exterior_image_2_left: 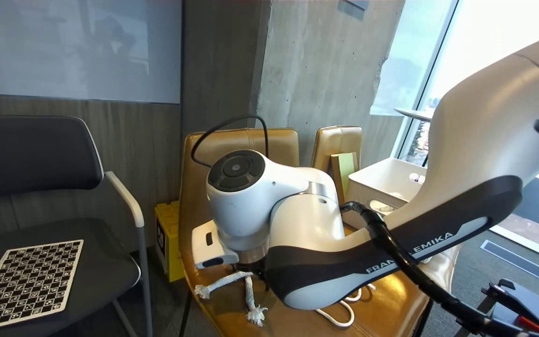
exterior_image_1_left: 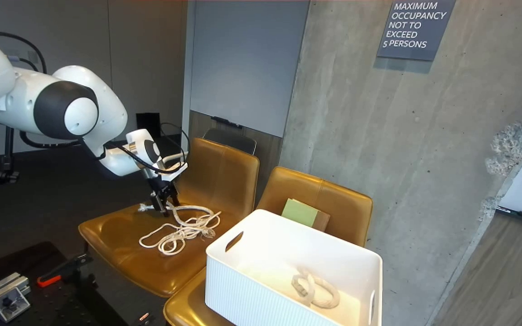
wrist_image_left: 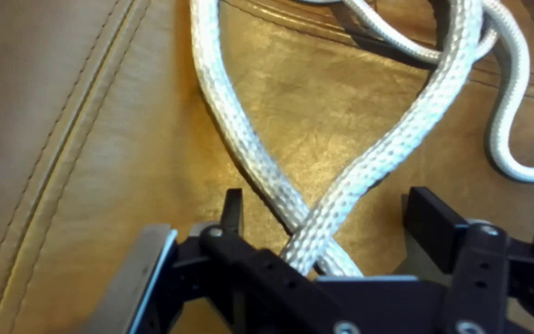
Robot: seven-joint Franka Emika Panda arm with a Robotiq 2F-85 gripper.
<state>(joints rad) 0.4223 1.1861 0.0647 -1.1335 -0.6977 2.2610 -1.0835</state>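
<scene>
Claw with jaws apart, crossed white rope between them on the brown seat, contact unclear.

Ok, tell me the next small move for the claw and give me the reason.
I'd probably close the claw gently on the crossing strands of white rope. In the wrist view its fingers stand wide apart, one on each side of that crossing, with a gap to the strands, which lie over the leather seat.
</scene>
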